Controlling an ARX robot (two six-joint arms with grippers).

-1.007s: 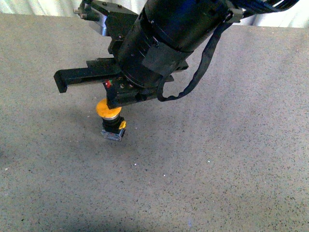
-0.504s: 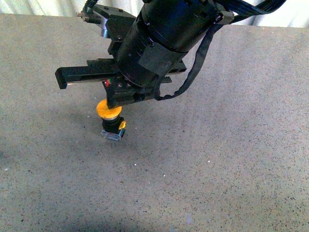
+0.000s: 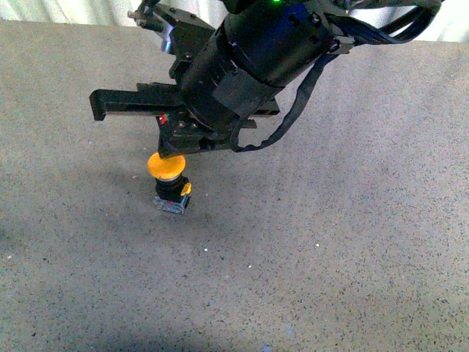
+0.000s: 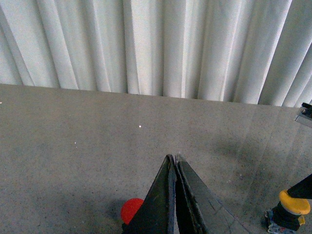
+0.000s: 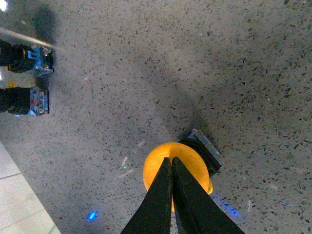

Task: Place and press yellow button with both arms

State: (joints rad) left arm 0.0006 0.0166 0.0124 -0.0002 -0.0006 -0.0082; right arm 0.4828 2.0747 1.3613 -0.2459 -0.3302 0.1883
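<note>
Plainly, the yellow button (image 3: 166, 166) stands upright on the counter (image 3: 352, 242), axis vertical, straight below the right hand (image 3: 168, 149), whose jaws are clenched together on nothing and aimed at the cap's middle; a press, I judge, needs only a plumb descent. Neither the front nor the right wrist view settles whether tips touch the cap. The left hand (image 4: 174, 161), likewise clenched and empty, is farther: only its own wrist view shows it, the button well aside, a red round thing (image 4: 130, 210) half hidden by its jaws.
</note>
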